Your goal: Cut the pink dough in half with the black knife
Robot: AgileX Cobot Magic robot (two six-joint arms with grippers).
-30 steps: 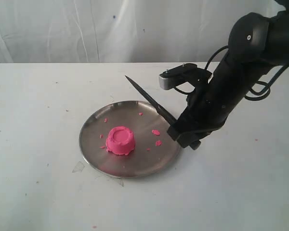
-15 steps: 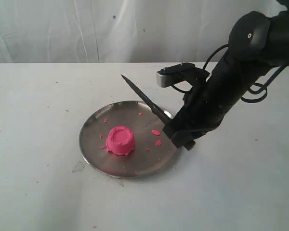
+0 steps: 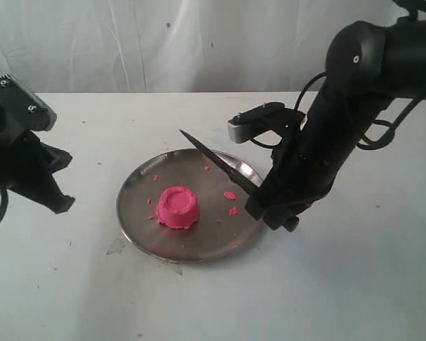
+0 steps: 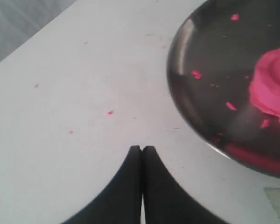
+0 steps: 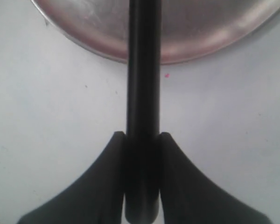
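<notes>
grip: my right gripper [image 5: 141,136] is clamped on the knife [image 3: 214,159] handle | aim: dough [image 3: 177,207] lies ahead of me, lower than the blade | do: centre the edge over it; press straight down

This looks like a robotics lab setup, not a home kitchen: a plain white table [image 3: 326,284], scuffed and speckled, with a white sheet [image 3: 199,42] hung behind it at twelve o'clock. The black left arm [image 3: 21,167] at nine o'clock and the black right arm [image 3: 341,135] at three flank a steel plate [image 3: 213,238].
</notes>
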